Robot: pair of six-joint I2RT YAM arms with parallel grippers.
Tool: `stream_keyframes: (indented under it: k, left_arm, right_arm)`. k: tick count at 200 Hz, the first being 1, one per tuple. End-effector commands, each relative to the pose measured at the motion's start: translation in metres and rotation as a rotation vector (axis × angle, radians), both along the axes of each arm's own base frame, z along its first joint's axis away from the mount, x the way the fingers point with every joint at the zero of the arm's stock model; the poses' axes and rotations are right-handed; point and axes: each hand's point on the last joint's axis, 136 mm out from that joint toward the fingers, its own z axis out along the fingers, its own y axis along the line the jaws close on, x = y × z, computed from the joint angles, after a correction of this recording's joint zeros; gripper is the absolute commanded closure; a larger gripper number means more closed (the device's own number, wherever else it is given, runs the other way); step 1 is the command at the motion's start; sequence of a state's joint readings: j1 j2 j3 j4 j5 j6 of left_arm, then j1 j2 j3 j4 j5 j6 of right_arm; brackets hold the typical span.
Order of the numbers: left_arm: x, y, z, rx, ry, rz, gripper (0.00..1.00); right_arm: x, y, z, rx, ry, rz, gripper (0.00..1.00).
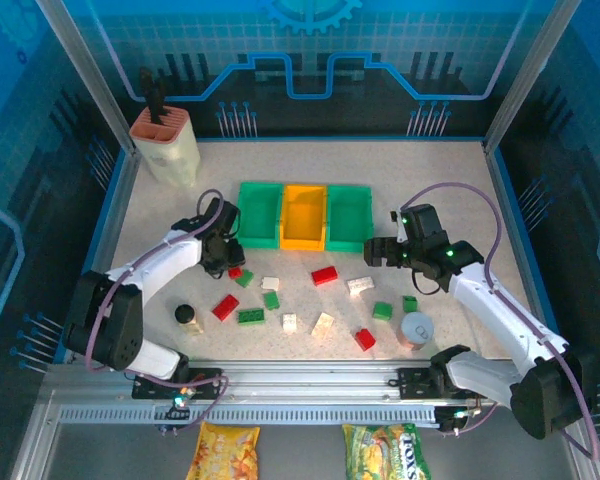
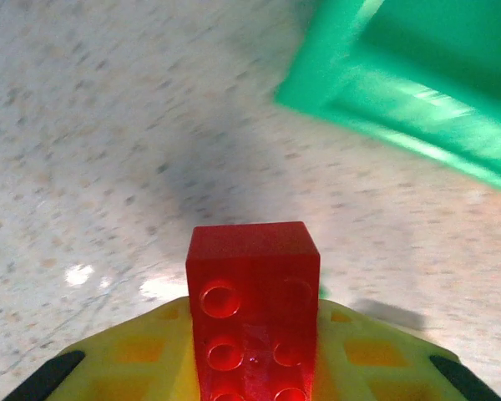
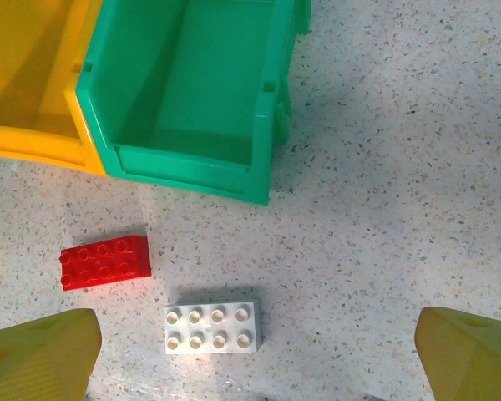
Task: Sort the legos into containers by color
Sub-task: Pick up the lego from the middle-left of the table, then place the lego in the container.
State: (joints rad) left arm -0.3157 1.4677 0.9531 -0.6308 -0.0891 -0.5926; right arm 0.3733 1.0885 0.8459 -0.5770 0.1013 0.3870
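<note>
**A:** What's the left pincer (image 1: 224, 256) doing?

**B:** It's pressed together on a red brick (image 2: 252, 305), pinching it by the near end. The brick seems lifted just off the desk (image 1: 430, 180), left of the yellow-orange bin (image 1: 302, 243), by the front corner of the left green bin (image 1: 260, 241).

**A:** How should it be carried?

**B:** I'd raise it clear of the rim first, then travel, and release low inside the chosen bin so it can't bounce out. With an end grip, move gently.

**A:** And the other legos (image 1: 324, 275)?

**B:** They're loose on the desk in front of the yellow-orange bin: red, green and white.

**A:** And the right pincer (image 1: 373, 250)?

**B:** It's spread wide and holding nothing, right of the yellow-orange bin, above a white brick (image 3: 213, 327).
</note>
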Motion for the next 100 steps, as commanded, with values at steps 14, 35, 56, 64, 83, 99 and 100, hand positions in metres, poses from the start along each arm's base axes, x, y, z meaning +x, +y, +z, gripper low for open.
stream_keyframes:
  k: [14, 35, 56, 64, 83, 99, 100]
  left_arm:
    - [0.024, -0.042, 0.039, -0.048, -0.093, -0.107, 0.72]
    - [0.041, -0.073, 0.054, -0.091, -0.142, -0.155, 0.72]
    - [0.059, -0.106, 0.069, -0.129, -0.186, -0.208, 0.72]
    - [0.066, -0.119, 0.072, -0.141, -0.195, -0.228, 0.72]
    - [0.079, -0.148, 0.080, -0.165, -0.214, -0.276, 0.72]
    - [0.090, -0.172, 0.083, -0.178, -0.224, -0.306, 0.72]
    - [0.091, -0.174, 0.083, -0.179, -0.225, -0.308, 0.72]
  right_arm:
    - [-0.008, -0.002, -0.006, -0.013, 0.025, -0.012, 0.03]
    - [-0.011, -0.005, -0.005, -0.018, 0.021, -0.020, 0.02]
    - [-0.014, -0.008, -0.004, -0.024, 0.022, -0.027, 0.02]
    - [-0.016, -0.009, -0.004, -0.027, 0.022, -0.032, 0.02]
    - [-0.020, -0.014, -0.001, -0.034, 0.018, -0.043, 0.02]
    - [-0.024, -0.016, 0.001, -0.031, 0.009, -0.048, 0.02]
    - [-0.024, -0.016, 0.001, -0.032, 0.008, -0.048, 0.02]
